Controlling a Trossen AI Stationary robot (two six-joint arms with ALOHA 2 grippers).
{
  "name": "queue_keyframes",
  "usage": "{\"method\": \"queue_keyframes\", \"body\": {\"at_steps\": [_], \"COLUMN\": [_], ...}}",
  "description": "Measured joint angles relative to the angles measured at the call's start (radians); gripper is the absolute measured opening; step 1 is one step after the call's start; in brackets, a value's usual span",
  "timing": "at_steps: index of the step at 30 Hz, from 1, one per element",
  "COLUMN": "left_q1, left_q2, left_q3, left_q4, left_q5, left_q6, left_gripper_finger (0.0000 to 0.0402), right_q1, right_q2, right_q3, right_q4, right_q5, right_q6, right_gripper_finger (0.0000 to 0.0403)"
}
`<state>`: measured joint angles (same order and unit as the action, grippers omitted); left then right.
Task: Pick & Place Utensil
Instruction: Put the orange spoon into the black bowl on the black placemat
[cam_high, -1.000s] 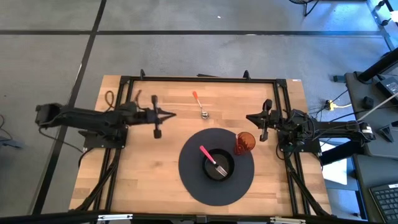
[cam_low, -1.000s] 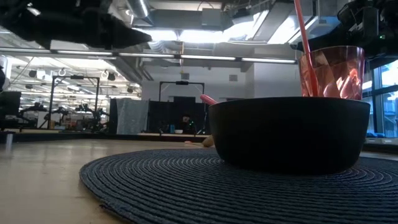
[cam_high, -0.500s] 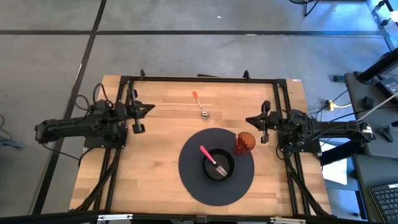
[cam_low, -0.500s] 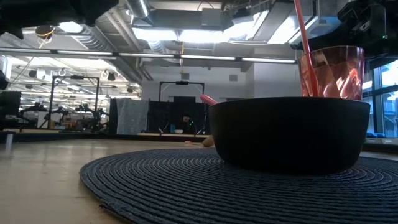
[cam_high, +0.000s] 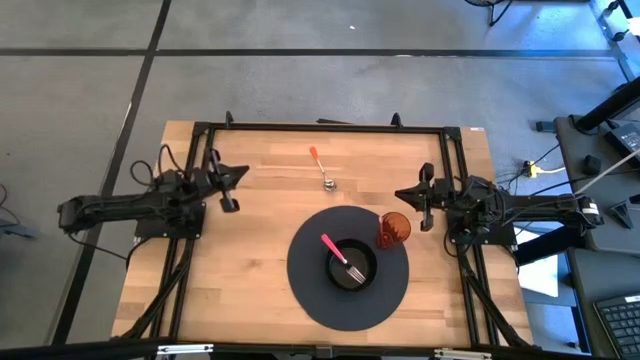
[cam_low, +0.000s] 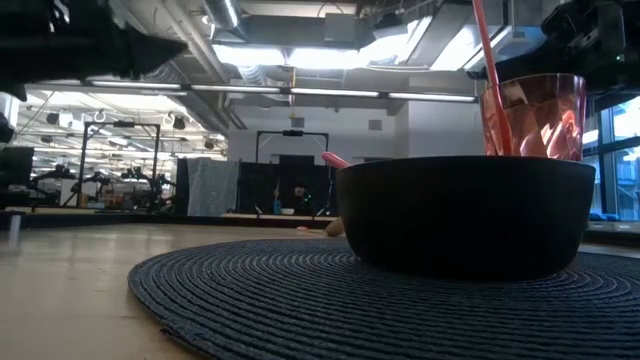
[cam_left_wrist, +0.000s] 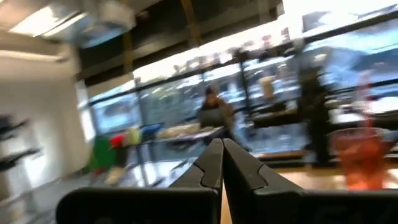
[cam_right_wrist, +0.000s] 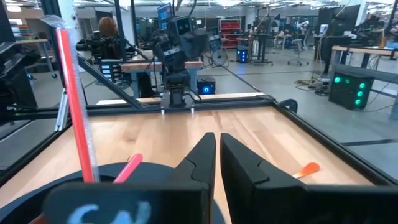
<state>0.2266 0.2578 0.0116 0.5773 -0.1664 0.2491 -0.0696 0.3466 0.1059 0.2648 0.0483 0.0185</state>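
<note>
A pink-handled fork (cam_high: 340, 255) lies in a black bowl (cam_high: 350, 270) on a round dark placemat (cam_high: 305, 290), its handle leaning on the bowl's rim. An orange-red cup (cam_high: 393, 229) stands at the mat's right edge with a red stick-like handle (cam_right_wrist: 71, 106) upright in it. An orange-handled spoon (cam_high: 320, 168) lies flat on the wood, farther back. My left gripper (cam_high: 243, 170) is shut and holds nothing, drawn back at the table's left. My right gripper (cam_high: 398, 191) is shut and holds nothing, at the table's right, just beyond the cup.
A black frame (cam_high: 320, 127) runs along the table's far edge and down both sides by the arm bases. Bare wood lies between the left gripper and the placemat. The low view shows the bowl (cam_low: 465, 215) and cup (cam_low: 535, 115) close up.
My left gripper has drawn back toward the table's left edge and tipped its fingers upward, staying shut with nothing in it. The fork, bowl, cup and spoon have stayed where they were.
</note>
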Motion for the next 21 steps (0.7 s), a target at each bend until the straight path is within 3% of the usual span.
{"method": "queue_keyframes", "body": {"at_steps": [2, 9, 21], "left_q1": [0.009, 0.020, 0.020], "left_q2": [-0.001, 0.000, 0.000], "left_q3": [-0.003, -0.003, -0.003], "left_q4": [0.003, -0.012, -0.013], "left_q5": [-0.039, -0.022, -0.026], "left_q6": [-0.015, -0.029, -0.013], "left_gripper_finger": [0.0002, 0.0003, 0.0003], "right_q1": [0.000, 0.000, 0.000], "right_q2": [0.000, 0.006, 0.020], "right_q3": [0.000, 0.000, 0.000], "right_q4": [-0.006, -0.023, -0.023], "right_q5": [0.000, -0.026, -0.023], "right_q6": [0.004, 0.023, 0.012], "right_gripper_finger": [0.0026, 0.0005, 0.0013]}}
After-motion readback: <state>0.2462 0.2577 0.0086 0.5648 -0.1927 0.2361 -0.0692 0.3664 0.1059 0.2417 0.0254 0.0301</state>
